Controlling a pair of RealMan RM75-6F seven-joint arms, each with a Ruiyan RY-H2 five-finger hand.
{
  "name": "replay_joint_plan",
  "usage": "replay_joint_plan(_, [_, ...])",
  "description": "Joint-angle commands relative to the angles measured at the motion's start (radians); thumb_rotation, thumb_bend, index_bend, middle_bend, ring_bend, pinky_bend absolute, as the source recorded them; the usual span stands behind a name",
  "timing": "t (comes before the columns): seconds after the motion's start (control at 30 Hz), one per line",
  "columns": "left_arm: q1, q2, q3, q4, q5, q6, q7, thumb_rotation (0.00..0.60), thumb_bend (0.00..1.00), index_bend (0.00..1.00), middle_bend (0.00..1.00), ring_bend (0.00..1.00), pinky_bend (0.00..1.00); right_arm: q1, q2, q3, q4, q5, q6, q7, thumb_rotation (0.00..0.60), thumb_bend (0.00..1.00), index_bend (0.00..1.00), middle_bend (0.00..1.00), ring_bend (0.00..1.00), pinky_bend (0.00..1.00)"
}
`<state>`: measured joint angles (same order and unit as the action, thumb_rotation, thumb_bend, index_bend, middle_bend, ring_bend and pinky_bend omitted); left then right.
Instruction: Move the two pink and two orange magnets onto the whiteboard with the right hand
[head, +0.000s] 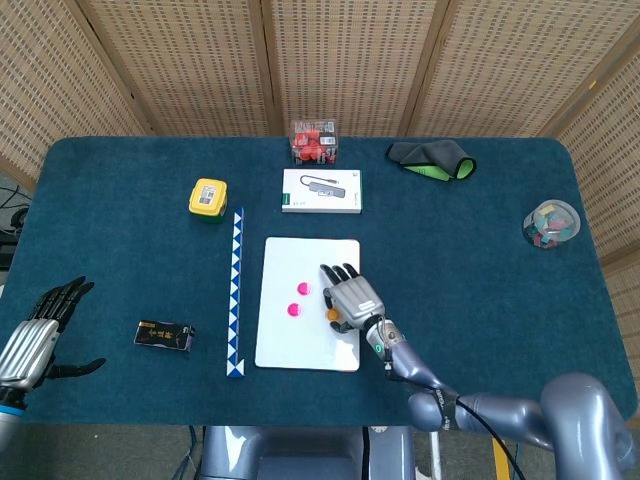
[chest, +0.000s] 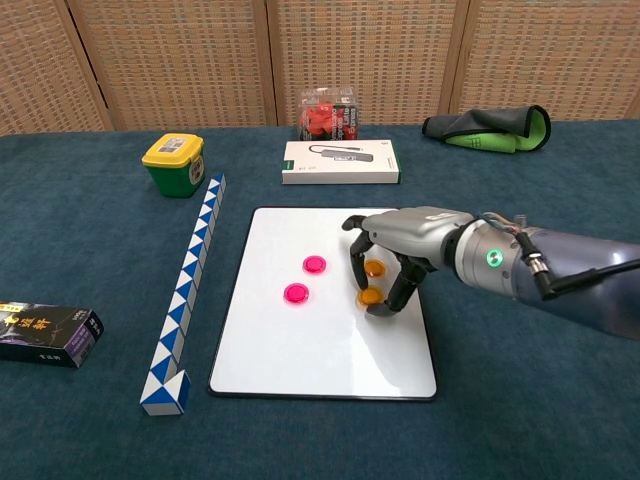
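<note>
Right hand (chest: 395, 262) arched over flat white rectangular whiteboard (chest: 290, 345), fingertips (chest: 383, 307) down around two small orange disc magnets (chest: 370, 283); whether one is actually pinched, cannot tell. Two small pink disc magnets (chest: 304, 279) already on the board, just beside. Probably light, hard, slick and clingy; best nipped at the rim. Left hand (head: 35, 335) idle, fingers apart.

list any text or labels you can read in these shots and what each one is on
None can be read for certain.
Black box at the table's left: yellow characters on its side, too small to read.
White box behind the whiteboard: a product picture and fine print, blurred.
Yellow-lidded green container: a white label on the lid, illegible.
Clear box of red items: no readable print.
</note>
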<state>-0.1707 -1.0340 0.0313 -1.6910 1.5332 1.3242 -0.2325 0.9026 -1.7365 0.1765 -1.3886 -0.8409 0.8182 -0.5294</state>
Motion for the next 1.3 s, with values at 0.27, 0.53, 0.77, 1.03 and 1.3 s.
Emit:
replay_joint_plan(0.27, [0.000,-0.001,-0.001,0.000,-0.001,0.000,0.002,0.600,0.00,0.00,0.00,0.00,0.00,0.007,0.007,-0.005,-0.019,-0.006,0.013,0.010,0.600,0.31,0.48,0.01,0.00,0.00])
replay_joint_plan(0.53, [0.001,-0.001,0.000,0.002,0.001,0.003,-0.003,0.600,0.00,0.00,0.00,0.00,0.00,0.022,-0.014,-0.008,-0.010,0.017,0.025,-0.011,0.600,0.30,0.42,0.01,0.00,0.00])
replay_joint_plan(0.77, [0.001,0.000,0.001,0.003,0.004,0.002,-0.008,0.600,0.00,0.00,0.00,0.00,0.00,0.023,0.000,-0.001,-0.030,0.019,0.037,-0.004,0.600,0.26,0.24,0.00,0.00,0.00])
replay_joint_plan(1.03, [0.001,0.000,0.000,0.003,0.002,0.003,-0.008,0.600,0.00,0.00,0.00,0.00,0.00,-0.006,0.119,0.030,-0.181,-0.053,0.110,0.035,0.600,0.26,0.24,0.00,0.00,0.00])
replay_joint_plan(1.3, [0.003,0.000,0.002,0.007,0.014,0.012,-0.025,0.600,0.00,0.00,0.00,0.00,0.00,-0.151,0.333,-0.016,-0.240,-0.312,0.263,0.218,0.600,0.20,0.20,0.00,0.00,0.00])
